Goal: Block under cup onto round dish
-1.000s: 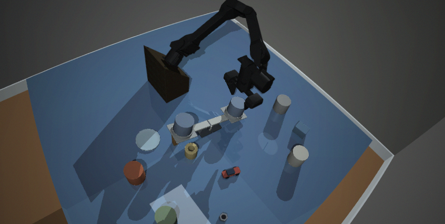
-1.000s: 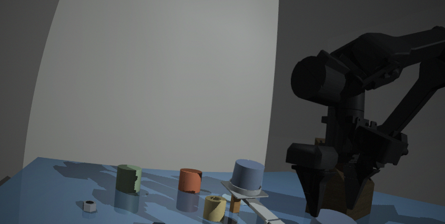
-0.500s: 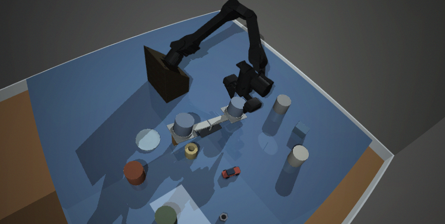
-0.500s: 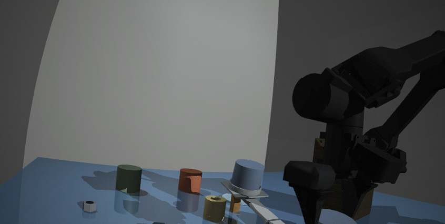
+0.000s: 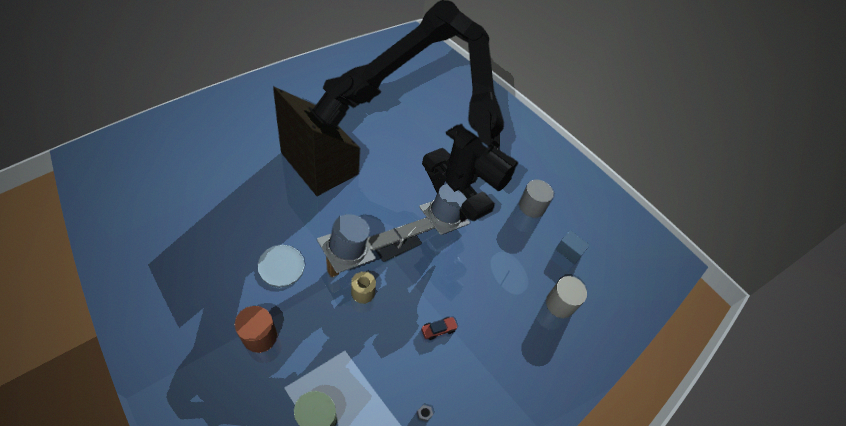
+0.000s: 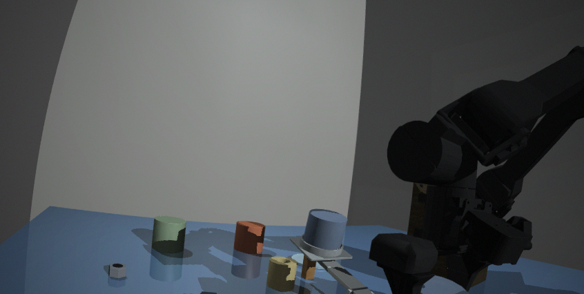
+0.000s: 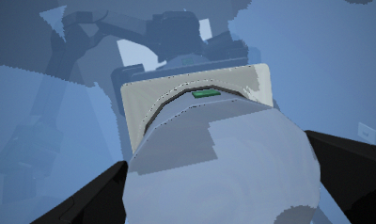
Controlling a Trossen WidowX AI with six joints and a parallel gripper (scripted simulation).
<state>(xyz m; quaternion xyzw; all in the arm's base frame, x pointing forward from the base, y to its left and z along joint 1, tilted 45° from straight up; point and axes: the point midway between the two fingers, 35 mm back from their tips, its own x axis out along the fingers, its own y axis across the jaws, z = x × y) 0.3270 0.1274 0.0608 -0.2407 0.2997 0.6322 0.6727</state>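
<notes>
My gripper (image 5: pixel 454 198) (image 6: pixel 439 287) (image 7: pixel 215 154) is open, with its fingers on opposite sides of one blue-grey cup (image 5: pixel 446 210) (image 7: pixel 225 179), on the balance's right end in the top view. A small green patch (image 7: pixel 206 93) shows low on that cup's side; I cannot tell what it is. The other cup (image 5: pixel 349 240) (image 6: pixel 325 230) stands on the left end of the balance (image 5: pixel 385 238) (image 6: pixel 344 278). The pale round dish (image 5: pixel 281 265) (image 6: pixel 299 257) lies left of the balance in the top view, with nothing on it. No loose block is identifiable as the hidden one.
In the top view, a yellow ring (image 5: pixel 362 293) and brown post (image 5: pixel 331 267) are near the left cup. An orange cylinder (image 5: pixel 255 331), red car (image 5: pixel 439 327), green cylinder (image 5: pixel 315 410) and nut (image 5: pixel 425 412) lie beyond. Pale cylinders (image 5: pixel 534 202) (image 5: pixel 565 299) and a blue block (image 5: pixel 571 247) stand right.
</notes>
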